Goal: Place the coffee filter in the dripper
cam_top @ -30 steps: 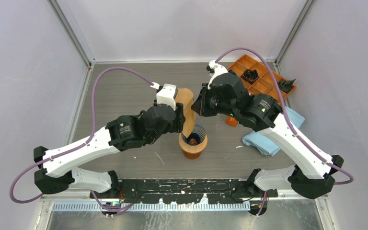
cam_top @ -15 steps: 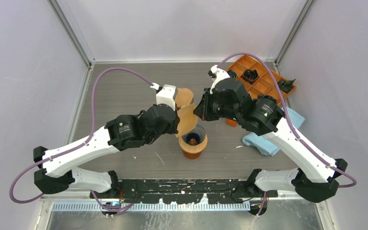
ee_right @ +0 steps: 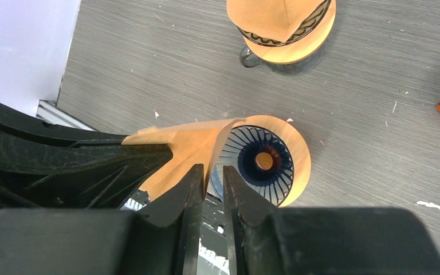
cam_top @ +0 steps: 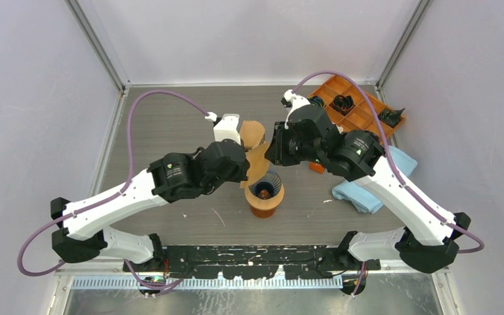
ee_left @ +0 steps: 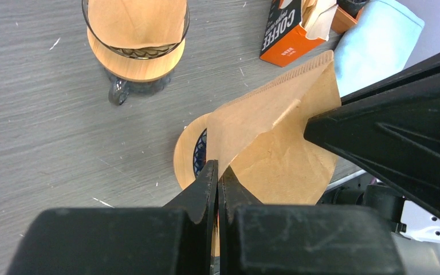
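Pinching with fingers pressed fully together, held a brown paper cone coffee filter (ee_left: 275, 143) by its near-left edge in the left end effector (ee_left: 217, 176), clear of the grey wood-grain bench (cam_top: 164, 125). Held that filter tilted in the air just above a wooden-collared dripper with a dark ribbed cone (ee_right: 272, 160), lower part over the dripper's left rim, not seated inside. Met the filter's opposite, right-hand side with the right end effector (ee_right: 211, 172), fingers parted only by a narrow gap, with the paper's edge running in between the tips and no firm clamp visible.

Farther back on the bench, just beyond the two end effectors, had a second glass dripper with a wooden collar (ee_left: 137, 66), with a paper filter already sitting in it. To the right of centre, had an orange cardboard coffee-filter box (ee_left: 286, 37) near a light blue folded cloth (ee_left: 372, 46). At the far right corner, had an orange plastic compartment tray (cam_top: 361, 115) with small dark parts in its cells.
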Controlling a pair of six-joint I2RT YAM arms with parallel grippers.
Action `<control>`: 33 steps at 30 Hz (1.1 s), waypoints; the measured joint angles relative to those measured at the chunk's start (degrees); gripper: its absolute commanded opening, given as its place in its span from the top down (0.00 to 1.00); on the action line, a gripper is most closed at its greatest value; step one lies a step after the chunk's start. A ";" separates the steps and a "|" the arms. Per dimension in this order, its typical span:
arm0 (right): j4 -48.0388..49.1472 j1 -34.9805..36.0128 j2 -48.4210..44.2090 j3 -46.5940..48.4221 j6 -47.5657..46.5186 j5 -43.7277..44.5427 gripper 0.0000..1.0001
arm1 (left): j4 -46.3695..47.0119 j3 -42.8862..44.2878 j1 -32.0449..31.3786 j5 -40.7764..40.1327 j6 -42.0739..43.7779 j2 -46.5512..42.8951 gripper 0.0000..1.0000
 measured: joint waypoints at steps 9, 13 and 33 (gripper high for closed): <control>-2.47 0.20 0.26 0.90 -0.02 0.98 0.69 | -2.45 0.74 0.02 -0.11 -8.61 2.27 1.00; -3.45 0.66 0.26 0.90 0.22 1.46 0.69 | -2.05 0.74 0.04 -0.11 -11.17 2.27 1.00; -6.97 2.89 1.55 0.92 0.94 5.44 0.89 | -1.11 0.74 2.12 2.29 -16.09 2.27 1.00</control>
